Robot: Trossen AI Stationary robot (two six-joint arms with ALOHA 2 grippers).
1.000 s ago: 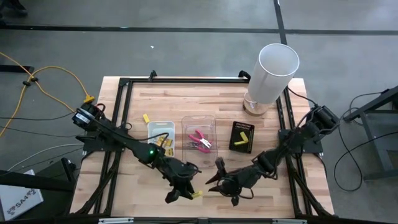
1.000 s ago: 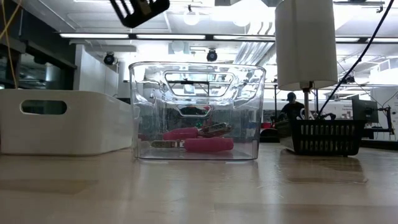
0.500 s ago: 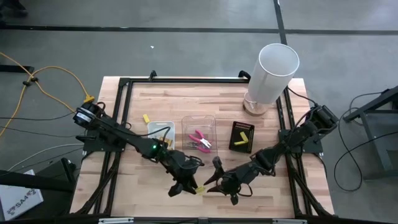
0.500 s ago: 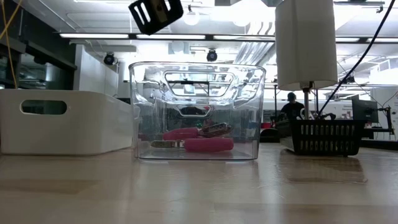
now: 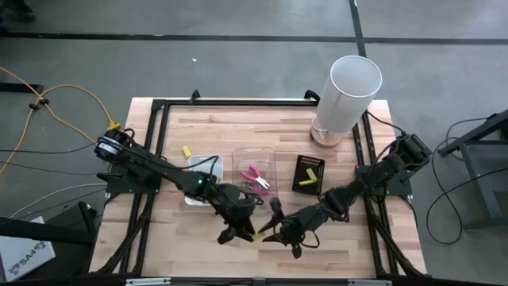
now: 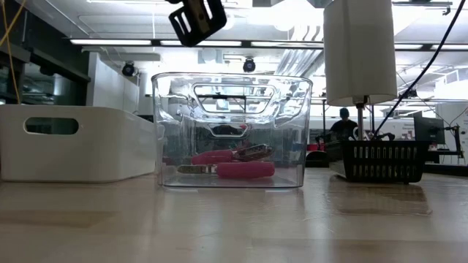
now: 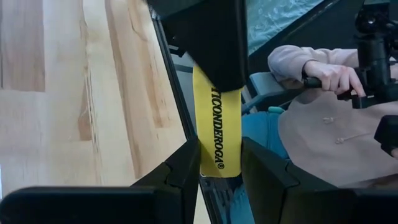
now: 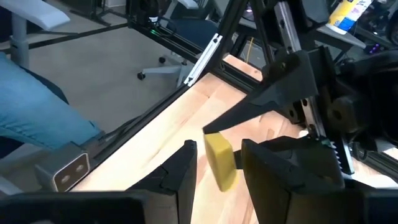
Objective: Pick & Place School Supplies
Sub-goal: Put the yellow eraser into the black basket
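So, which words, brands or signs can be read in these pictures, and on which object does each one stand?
"TICONDEROGA®": black print along the yellow box; a dark finger covers the first letter.
White card at the high view's left edge: large print beginning "SA".
Bottle in the right wrist view: label too blurred.
Flat black box: two yellow blocks inside, no readable text.

Both grippers, left gripper [image 5: 240,235] and right gripper [image 5: 270,236], crowd the table's [image 5: 389,238] near middle. Behind them stand a white tray [image 5: 193,163], clear bin [image 5: 254,163], black box [image 5: 308,174] and tall cylinder [image 5: 346,95]; bare wood lies at the near corners.
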